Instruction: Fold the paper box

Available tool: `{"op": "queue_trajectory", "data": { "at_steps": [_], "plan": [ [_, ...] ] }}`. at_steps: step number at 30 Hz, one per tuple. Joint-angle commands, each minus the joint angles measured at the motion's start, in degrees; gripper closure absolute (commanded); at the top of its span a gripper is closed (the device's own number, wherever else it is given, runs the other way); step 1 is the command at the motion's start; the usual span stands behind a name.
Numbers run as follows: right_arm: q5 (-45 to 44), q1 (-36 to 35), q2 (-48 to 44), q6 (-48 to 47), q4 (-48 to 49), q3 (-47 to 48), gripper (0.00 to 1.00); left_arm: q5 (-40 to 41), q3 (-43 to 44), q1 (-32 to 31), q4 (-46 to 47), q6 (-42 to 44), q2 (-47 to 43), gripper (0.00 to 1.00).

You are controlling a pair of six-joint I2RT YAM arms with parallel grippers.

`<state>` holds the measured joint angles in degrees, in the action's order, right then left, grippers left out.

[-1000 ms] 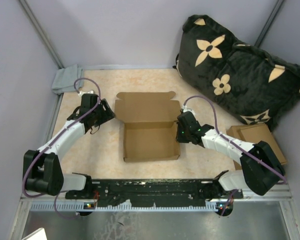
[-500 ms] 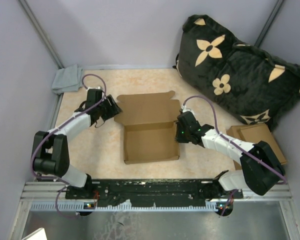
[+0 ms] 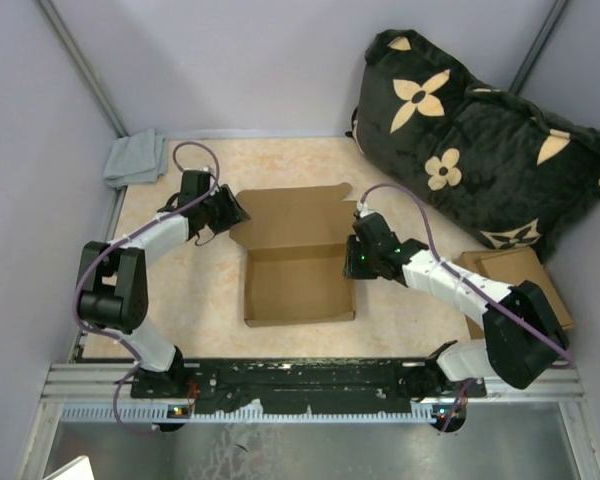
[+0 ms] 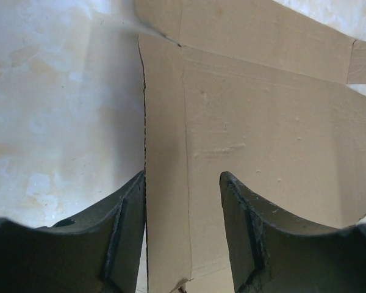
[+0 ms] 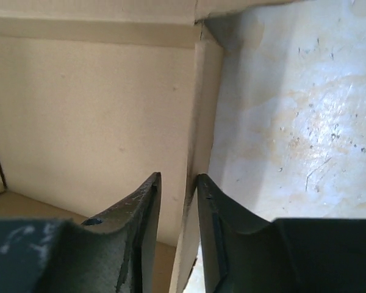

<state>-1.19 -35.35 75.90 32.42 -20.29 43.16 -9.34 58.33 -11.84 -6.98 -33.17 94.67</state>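
**Overhead view.** The paper box (image 3: 298, 292) lies in the middle of the bench (image 3: 195, 300). Its tray is part-formed towards the arms, and its lid panel (image 3: 288, 215) lies open and flat on the far side. The left hand (image 3: 227, 212) is at the lid panel's left edge. The right hand (image 3: 356, 258) is at the tray's right side wall (image 3: 348, 272).

**Left wrist view.** The hand is widely parted. One of its fingers (image 4: 127, 227) is at the outer cardboard edge and the other is over the panel, with a creased strip between them. Nothing is clamped.

**Right wrist view.** The hand's jaws stand narrowly apart astride the upright side wall. The wall lies against one of the fingers (image 5: 215, 235), with a gap on the tray side. Judged not to be pinching.

**Handling assessment.**
- The box is thin, light board. It is stiff across a panel but hinges readily at the crease lines.
- It will probably slide on the smooth bench if pushed from one side only, so one hand should brace it while the other folds.
- Edges and tabs will dent or kink under hard pinching.
- Best holds are a free flap edge or wall top, close to a crease. Grip lightly and across the board's thickness.
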Motion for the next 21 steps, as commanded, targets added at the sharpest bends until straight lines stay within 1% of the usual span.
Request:
{"op": "queue_trajectory", "data": {
  "at_steps": [1, 3, 4, 6, 7, 8, 9, 10, 11, 12, 13, 14, 17, 21],
  "plan": [
    [-0.2, 2.1, 2.1, -1.7, -5.1, 9.4, 0.78, -1.8, 2.9, 0.2, 0.4, 0.6, 2.2, 0.45],
    [-1.3, 3.0, 3.8, -4.1, -8.7, 12.7, 0.94, -2.1, 3.5, 0.2, 0.3, 0.7, 2.8, 0.49],
    [-2.9, 3.1, 4.1, -5.3, -10.1, 13.9, 1.0, -2.3, 3.6, 0.2, 0.4, 0.7, 2.9, 0.52],
    [-5.8, 3.6, 3.9, -6.7, -10.6, 15.0, 1.0, -2.4, 3.7, 0.3, 0.4, 0.8, 2.8, 0.61],
    [-6.4, 4.4, 3.7, -6.8, -10.6, 15.4, 1.0, -2.3, 3.7, 0.2, 0.3, 1.1, 2.7, 0.68],
    [-5.7, 6.0, 3.5, -6.8, -10.5, 15.9, 0.97, -2.2, 3.7, 0.2, 0.2, 1.4, 2.4, 0.78],
    [-3.9, 8.1, 3.4, -6.7, -10.0, 16.1, 0.89, -1.9, 3.6, 0.2, 0.1, 1.8, 2.1, 0.86],
    [-1.7, 10.3, 3.4, -6.6, -9.1, 16.2, 0.73, -1.6, 3.6, 0.2, -0.2, 2.2, 1.8, 0.95],
    [0.8, 13.6, 3.6, -6.5, -8.0, 16.1, 0.6, -1.3, 3.5, 0.2, -0.3, 2.6, 1.3, 1.0],
    [3.7, 16.0, 3.9, -6.6, -6.4, 16.0, 0.46, -0.9, 3.3, 0.2, -0.4, 2.9, 0.7, 1.0],
    [6.4, 18.2, 4.7, -6.8, -5.0, 16.0, 0.35, -0.7, 3.0, 0.2, -0.3, 3.0, 0.1, 1.0],
    [8.7, 19.9, 5.8, -7.0, -4.1, 16.5, 0.29, -0.5, 2.4, 0.2, 0.0, 3.2, -0.6, 1.0],
    [12.9, 22.8, 11.5, -8.6, -3.9, 20.4, 0.25, -1.1, -0.7, 0.1, 3.7, 3.6, -3.3, 1.0],
    [18.9, 23.6, 21.3, -11.6, -3.6, 26.9, 0.25, -1.9, -5.2, 0.1, 9.8, 4.1, -7.1, 1.0]
  ]
}}
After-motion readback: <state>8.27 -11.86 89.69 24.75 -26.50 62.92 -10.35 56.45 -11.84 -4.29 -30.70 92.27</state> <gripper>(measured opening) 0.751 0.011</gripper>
